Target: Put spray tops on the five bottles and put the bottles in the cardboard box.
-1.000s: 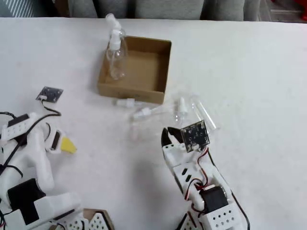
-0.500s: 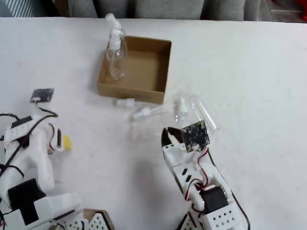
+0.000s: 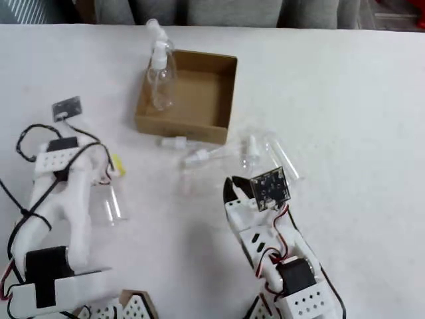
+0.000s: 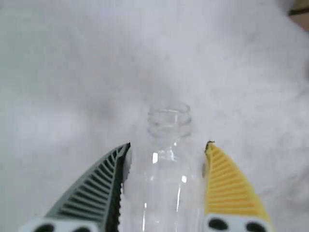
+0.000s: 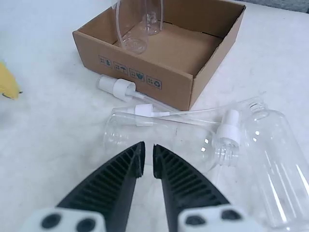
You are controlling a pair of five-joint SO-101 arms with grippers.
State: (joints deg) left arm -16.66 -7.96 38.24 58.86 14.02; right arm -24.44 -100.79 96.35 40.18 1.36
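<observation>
Two capped bottles (image 3: 161, 83) in box (image 3: 182, 130), three left: your left pincer (image 4: 168, 146) clamps an uncapped bottle (image 4: 169, 121), right pincer (image 5: 147, 150) together.

The uncapped bottle (image 4: 169, 121) in the left pincer (image 4: 168, 145) is cut off at the view's edge.

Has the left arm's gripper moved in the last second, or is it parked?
Yes. In the high view the left gripper has swung up and rightward, closer to the cardboard box, clamping a capless bottle.
</observation>
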